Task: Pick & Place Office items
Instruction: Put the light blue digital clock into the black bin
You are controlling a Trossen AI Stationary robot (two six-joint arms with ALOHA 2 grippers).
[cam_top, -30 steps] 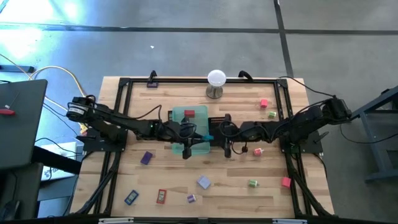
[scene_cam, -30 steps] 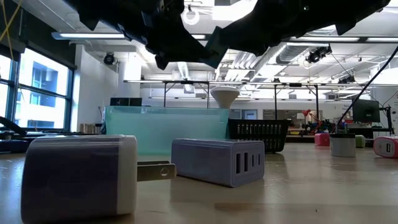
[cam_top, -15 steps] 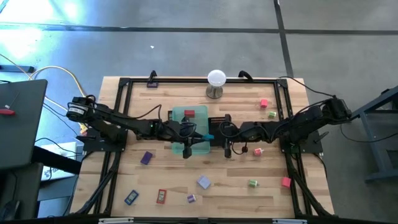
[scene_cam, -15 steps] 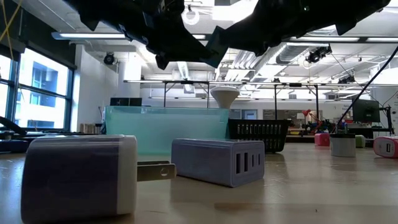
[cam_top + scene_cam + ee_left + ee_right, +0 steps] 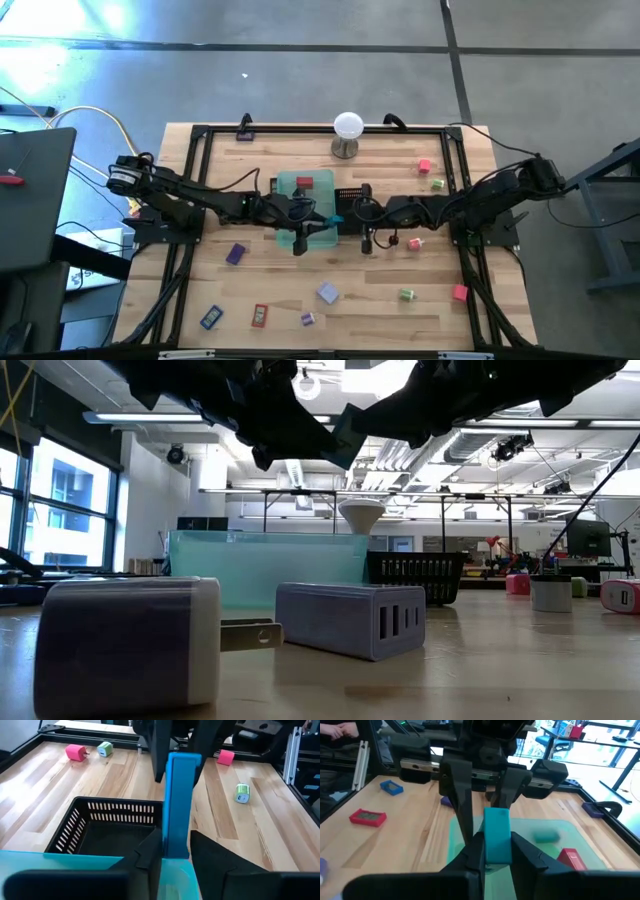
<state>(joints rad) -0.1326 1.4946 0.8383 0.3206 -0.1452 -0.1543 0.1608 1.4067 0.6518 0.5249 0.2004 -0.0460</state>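
Observation:
A teal block [image 5: 334, 220] hangs in the air between my two grippers, above the translucent green tray [image 5: 290, 187] where it borders the black mesh tray [image 5: 350, 192]. My left gripper [image 5: 318, 220] comes from the left and my right gripper [image 5: 352, 217] from the right; only the right one is shut on the block. A red item [image 5: 304, 182] lies in the green tray. The other office items lie scattered on the table: purple [image 5: 235, 253], blue [image 5: 211, 317], red [image 5: 259, 315], lavender [image 5: 328, 292], green [image 5: 406, 294], pink [image 5: 459, 292]. My left gripper is letting go of the teal block's left end [image 5: 176, 832], its two fingers [image 5: 150, 851] opening around it, coming level from the table's left, along the block. The block is lifted clear over the trays. My right gripper pinches the block's opposite, right end [image 5: 497, 840] between its two fingers [image 5: 476, 851], coming level from the table's right. The block lies level between both grippers.
A white ball on a metal stand [image 5: 347, 130] is at the far edge. A pink item [image 5: 424, 166] and a green item [image 5: 437, 184] lie far right, a small red one [image 5: 413, 242] near my right gripper. A black frame [image 5: 200, 131] runs around the table. Bare wood is at the near middle.

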